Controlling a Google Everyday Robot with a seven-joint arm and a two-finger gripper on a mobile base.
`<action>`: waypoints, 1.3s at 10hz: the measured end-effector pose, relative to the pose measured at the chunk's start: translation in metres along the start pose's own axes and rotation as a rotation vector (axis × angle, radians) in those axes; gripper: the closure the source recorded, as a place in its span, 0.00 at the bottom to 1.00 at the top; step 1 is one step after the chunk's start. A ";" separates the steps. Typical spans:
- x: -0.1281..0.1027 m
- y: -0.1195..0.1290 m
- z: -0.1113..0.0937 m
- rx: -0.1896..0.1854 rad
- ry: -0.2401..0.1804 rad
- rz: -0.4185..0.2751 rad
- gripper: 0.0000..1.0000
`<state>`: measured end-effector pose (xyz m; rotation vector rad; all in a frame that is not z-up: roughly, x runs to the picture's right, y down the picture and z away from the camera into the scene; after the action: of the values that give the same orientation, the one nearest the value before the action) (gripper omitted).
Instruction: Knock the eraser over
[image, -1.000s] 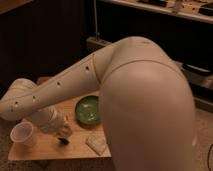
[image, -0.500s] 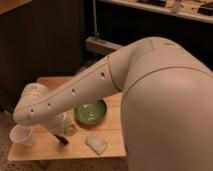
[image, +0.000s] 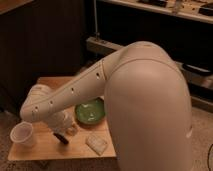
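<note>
Sinking slightly over the past second, the robot's bulky white arm (image: 145, 100) had dropped its wrist low over the front of the wooden table (image: 42, 150). A green bowl (image: 91, 111), a translucent cup (image: 22, 134) and a pale packet (image: 96, 143) sat on the table. The gripper (image: 64, 128) sat tucked under the forearm between cup and bowl; whether it was open or holding anything could not be told. Just below it in view was a dark oblong, apparently the eraser (image: 61, 137). It had looked about as slanted a second before, and whether the knock had landed could not be told.
</note>
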<state>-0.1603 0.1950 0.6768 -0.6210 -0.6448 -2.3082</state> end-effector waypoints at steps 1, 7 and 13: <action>0.003 0.001 0.005 0.002 -0.013 -0.002 0.90; 0.018 0.016 0.031 -0.051 -0.036 -0.016 0.90; 0.038 0.014 0.045 -0.066 -0.019 -0.042 0.90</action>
<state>-0.1645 0.1947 0.7377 -0.6661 -0.5975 -2.3734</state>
